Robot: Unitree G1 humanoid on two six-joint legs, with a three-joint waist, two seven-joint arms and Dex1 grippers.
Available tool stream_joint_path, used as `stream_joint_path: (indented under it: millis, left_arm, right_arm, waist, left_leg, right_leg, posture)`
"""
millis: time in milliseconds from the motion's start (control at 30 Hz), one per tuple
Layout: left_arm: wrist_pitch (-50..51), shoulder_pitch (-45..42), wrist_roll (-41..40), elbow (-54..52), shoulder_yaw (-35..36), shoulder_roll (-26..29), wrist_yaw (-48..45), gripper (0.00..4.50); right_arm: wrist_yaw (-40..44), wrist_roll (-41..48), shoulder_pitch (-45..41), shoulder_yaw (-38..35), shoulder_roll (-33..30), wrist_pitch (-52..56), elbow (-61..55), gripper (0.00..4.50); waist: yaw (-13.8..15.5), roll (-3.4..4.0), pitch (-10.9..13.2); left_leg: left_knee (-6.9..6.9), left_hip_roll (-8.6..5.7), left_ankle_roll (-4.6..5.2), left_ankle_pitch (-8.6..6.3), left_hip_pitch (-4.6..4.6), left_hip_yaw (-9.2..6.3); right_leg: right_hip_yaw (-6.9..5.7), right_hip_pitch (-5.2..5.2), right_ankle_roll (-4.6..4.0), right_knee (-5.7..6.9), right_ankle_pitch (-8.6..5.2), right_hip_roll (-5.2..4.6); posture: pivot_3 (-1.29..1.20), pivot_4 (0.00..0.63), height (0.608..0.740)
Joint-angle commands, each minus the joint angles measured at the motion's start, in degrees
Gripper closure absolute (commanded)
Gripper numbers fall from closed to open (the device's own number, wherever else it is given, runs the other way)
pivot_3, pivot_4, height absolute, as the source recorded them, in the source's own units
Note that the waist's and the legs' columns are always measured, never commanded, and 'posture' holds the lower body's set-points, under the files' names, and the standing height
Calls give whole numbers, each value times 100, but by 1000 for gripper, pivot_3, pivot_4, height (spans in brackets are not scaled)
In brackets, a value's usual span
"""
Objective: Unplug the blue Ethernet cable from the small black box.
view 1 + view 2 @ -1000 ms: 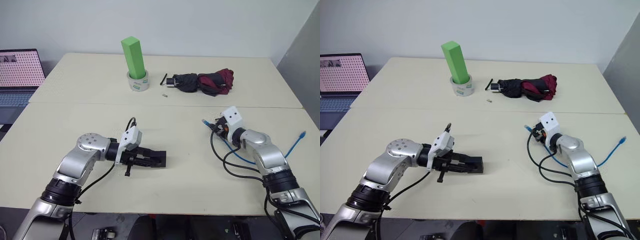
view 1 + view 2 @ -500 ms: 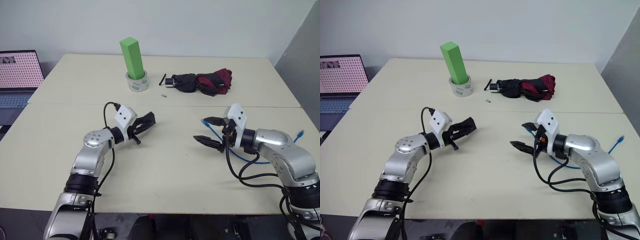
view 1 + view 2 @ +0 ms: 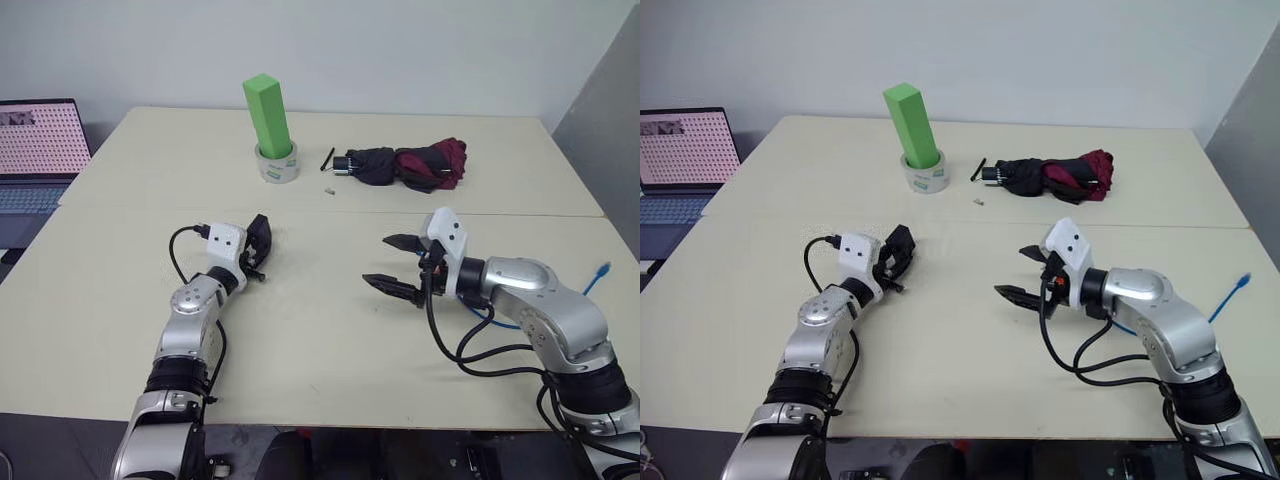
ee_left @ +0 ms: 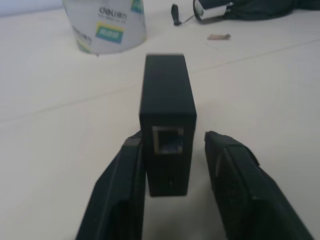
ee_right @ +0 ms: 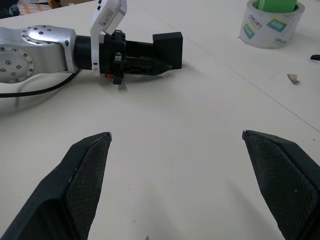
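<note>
Pale tabletop [image 3: 330, 380] carries everything: the left fingers [image 4: 117, 192] stand loosely either side of the small black box [image 4: 167, 135], one touching it, the other apart, its port empty. Right fingers [image 3: 392, 287] are spread wide and bare, with the blue cable [image 3: 597, 275] lying behind that arm, unplugged.

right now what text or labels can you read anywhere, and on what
"deli" stands on the white tape roll, printed above a green and yellow label.
The small print on that label is too blurred to read.
The laptop screen shows a dotted pattern, with no readable words.
</note>
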Motion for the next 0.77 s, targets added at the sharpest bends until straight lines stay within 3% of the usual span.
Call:
stream_joint_path:
  millis: [33,233,467,633,767]
  left_arm:
    - [50,92,-105,-214,104,39,-72,1423]
    - [233,532,57,-800,41,177,-71,121]
    - [1266,1630,-129,-2861,260,1010,-446,121]
    - [1935,1687,-669,-3650,627,1801,-1162,121]
    - [2261,1613,-1005,-3872,675,2118,-1528,121]
  right_arm:
    - [-29,5,-62,-52,20,-3,-143,46]
    - [-91,21,79,-77,28,14,-264,46]
    - [-363,78,895,-687,-121,-128,-663,46]
    - [-228,198,1458,-1487,-488,-162,-648,46]
    - [-170,211,1642,-1689,-671,-247,-571,46]
  waist:
    - [0,0,0]
    - [-1,0,0]
    - [-9,1,0]
    - [23,-11,3]
    - [9,-8,3]
  left_leg:
    - [0,0,0,0,0,0]
    - [-1,0,0,0,1,-1]
    - [-9,4,0,0,0,-4]
    - [-3,-3,4,-2,11,-10]
    - [-9,-2,2,-1,5,-12]
  right_leg:
    - [-1,1,0,0,0,0]
    - [-1,1,0,0,0,0]
    - [-1,2,0,-3,0,0]
    - [-4,20,0,-3,0,-2]
    - [-8,19,0,-14,0,-1]
  posture:
    - [0,150,740]
    - [0,150,740]
    - [0,150,740]
    - [0,150,740]
    - [0,150,740]
